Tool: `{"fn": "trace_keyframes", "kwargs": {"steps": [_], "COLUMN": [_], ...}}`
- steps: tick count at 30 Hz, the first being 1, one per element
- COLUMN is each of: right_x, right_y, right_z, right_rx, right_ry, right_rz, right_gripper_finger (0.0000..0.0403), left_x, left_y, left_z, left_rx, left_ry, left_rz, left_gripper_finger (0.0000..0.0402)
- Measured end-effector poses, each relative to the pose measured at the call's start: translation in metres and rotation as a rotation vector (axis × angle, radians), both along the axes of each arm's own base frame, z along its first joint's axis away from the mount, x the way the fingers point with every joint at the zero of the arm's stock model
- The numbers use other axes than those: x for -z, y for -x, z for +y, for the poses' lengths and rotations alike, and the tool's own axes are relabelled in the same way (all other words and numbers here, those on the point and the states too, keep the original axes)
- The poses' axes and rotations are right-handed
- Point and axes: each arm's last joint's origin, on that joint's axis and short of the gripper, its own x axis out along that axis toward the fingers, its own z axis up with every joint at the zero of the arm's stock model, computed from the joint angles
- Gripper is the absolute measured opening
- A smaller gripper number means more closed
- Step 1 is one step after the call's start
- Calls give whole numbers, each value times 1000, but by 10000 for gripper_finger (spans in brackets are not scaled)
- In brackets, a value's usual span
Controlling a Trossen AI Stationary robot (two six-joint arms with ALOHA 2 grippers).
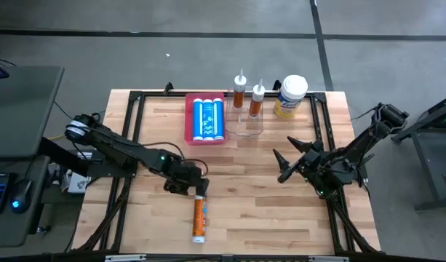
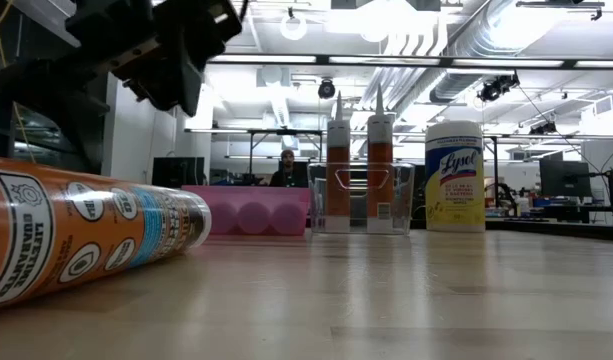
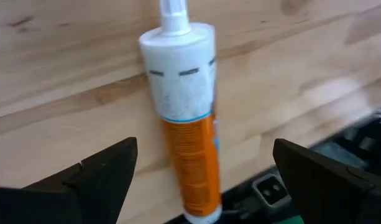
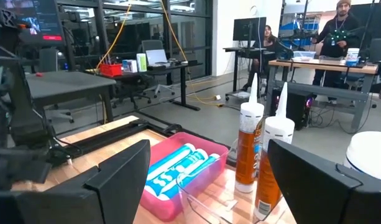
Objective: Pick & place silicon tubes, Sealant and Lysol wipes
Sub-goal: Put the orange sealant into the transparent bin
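Note:
An orange and white sealant tube (image 1: 199, 218) lies on its side on the table near the front edge, nozzle away from the near edge. It also shows in the low view (image 2: 86, 235) and the left wrist view (image 3: 184, 112). My left gripper (image 1: 190, 185) is open and hovers over the tube's nozzle end, one finger on either side (image 3: 202, 180), touching nothing. My right gripper (image 1: 284, 164) is open and empty at the table's right middle. The Lysol wipes canister (image 1: 290, 96) stands upright at the far right. Two orange tubes (image 1: 249, 94) stand upright in a clear container (image 1: 248, 125).
A pink tray (image 1: 188, 120) with blue tubes (image 1: 208, 118) lies at the far middle, left of the clear container. A black frame runs along the table's edges. People and desks show in the room beyond the table in the right wrist view.

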Motion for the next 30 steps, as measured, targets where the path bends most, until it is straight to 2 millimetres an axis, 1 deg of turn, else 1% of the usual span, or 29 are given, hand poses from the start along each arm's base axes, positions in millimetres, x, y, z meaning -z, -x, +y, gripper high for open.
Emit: {"fn": "trace_keyframes", "kwargs": {"steps": [4, 7, 9, 12, 16, 18, 21, 24, 30], "right_x": [0, 0, 0, 0, 0, 0, 0, 0, 1], "right_y": [0, 0, 1, 3, 5, 6, 6, 7, 6], "right_z": [0, 1, 2, 4, 7, 8, 9, 9, 9], "right_rx": [-1, -6, -13, -25, -40, -48, -51, -52, -52], "right_ry": [2, 1, 1, 1, 0, 0, 1, 3, 7], "right_rz": [2, 0, -1, -1, 0, 0, 0, 2, 7], "right_gripper_finger": [320, 320, 320, 320, 320, 320, 320, 320, 320], "left_x": [7, 12, 17, 19, 27, 33, 32, 33, 32], "left_y": [-15, -28, -33, -44, -51, -53, -53, -50, -45], "left_z": [-10, -14, -16, -20, -23, -24, -27, -31, -48], "left_rx": [26, 39, 49, 63, 83, 97, 112, 93, 74], "left_ry": [-47, -70, -90, -94, -91, -78, -43, -47, -27], "left_rz": [72, 114, 147, 131, 155, 182, 182, 203, 204], "left_gripper_finger": [369, 369, 369, 369, 369, 369, 369, 369, 369]}}
